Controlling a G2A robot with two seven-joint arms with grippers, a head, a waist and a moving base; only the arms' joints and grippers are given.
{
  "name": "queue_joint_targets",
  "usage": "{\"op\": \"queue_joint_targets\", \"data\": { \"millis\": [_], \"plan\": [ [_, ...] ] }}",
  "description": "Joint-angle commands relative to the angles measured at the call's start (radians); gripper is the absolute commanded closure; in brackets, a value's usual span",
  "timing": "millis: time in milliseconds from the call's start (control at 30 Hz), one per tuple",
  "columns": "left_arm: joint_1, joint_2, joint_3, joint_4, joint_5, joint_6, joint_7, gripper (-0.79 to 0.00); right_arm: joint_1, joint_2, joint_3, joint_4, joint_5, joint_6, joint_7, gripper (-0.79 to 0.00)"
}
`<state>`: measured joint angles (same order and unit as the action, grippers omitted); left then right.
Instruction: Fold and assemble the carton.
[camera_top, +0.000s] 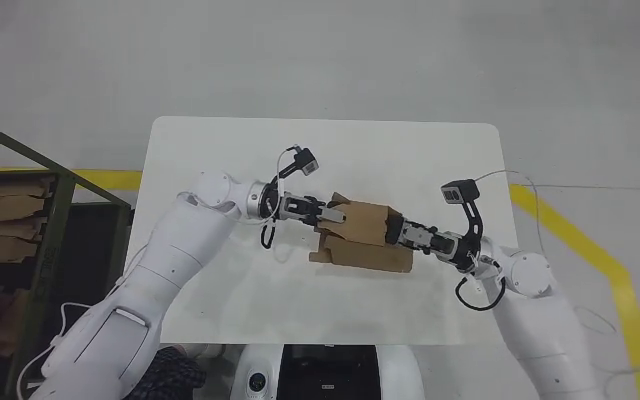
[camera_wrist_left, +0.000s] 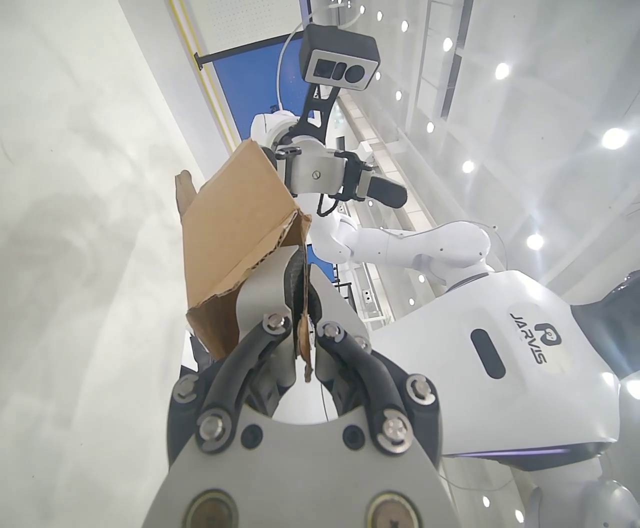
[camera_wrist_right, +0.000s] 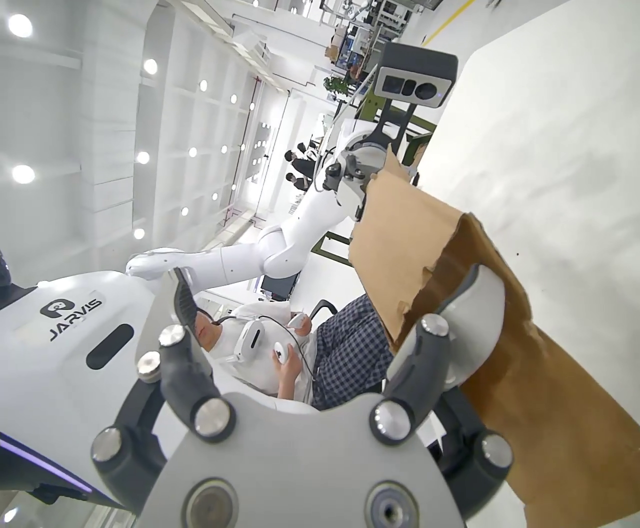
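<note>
I see a brown corrugated carton (camera_top: 365, 224), half-folded with ragged flap edges, at the middle of the smooth white table (camera_top: 440, 160). My left gripper (camera_wrist_left: 299, 295) pinches one flap tight. At the opposite end my right gripper (camera_wrist_right: 327, 285) gapes wide, one finger (camera_wrist_right: 475, 300) against cardboard.

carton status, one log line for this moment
carton: part-folded, between both arms over table | left pincer: shut on carton flap | right pincer: open at carton's other end | stage: not yet assembled

L gripper (camera_wrist_left: 297, 290) pinched, R gripper (camera_wrist_right: 330, 285) spread.
</note>
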<state>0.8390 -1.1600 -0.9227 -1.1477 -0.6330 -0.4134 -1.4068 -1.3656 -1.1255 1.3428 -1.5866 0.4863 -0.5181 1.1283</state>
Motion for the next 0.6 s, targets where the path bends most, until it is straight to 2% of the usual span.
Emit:
{"op": "queue_joint_targets", "data": {
  "millis": [0, 200, 267, 367, 567],
  "plan": [
    [-0.002, -0.001, 0.006, -0.004, -0.003, -0.002, 0.002, 0.000, 0.005, -0.001, -0.011, 0.007, 0.008, 0.008, -0.001, -0.677],
    [-0.007, -0.001, 0.017, -0.007, -0.007, -0.002, 0.002, 0.000, 0.023, -0.003, -0.045, 0.024, 0.022, 0.025, 0.006, -0.570],
    [-0.009, 0.000, 0.020, -0.007, -0.008, -0.001, 0.002, 0.000, 0.031, -0.004, -0.055, 0.031, 0.019, 0.031, 0.004, -0.459],
    [-0.011, 0.001, 0.021, -0.005, -0.013, -0.003, 0.003, 0.000, 0.040, -0.005, -0.069, 0.038, 0.013, 0.035, 0.003, -0.388],
    [-0.014, 0.006, 0.019, -0.005, -0.012, -0.002, 0.002, 0.000, 0.054, -0.004, -0.084, 0.057, -0.011, 0.053, -0.010, -0.326]
  ]
}}
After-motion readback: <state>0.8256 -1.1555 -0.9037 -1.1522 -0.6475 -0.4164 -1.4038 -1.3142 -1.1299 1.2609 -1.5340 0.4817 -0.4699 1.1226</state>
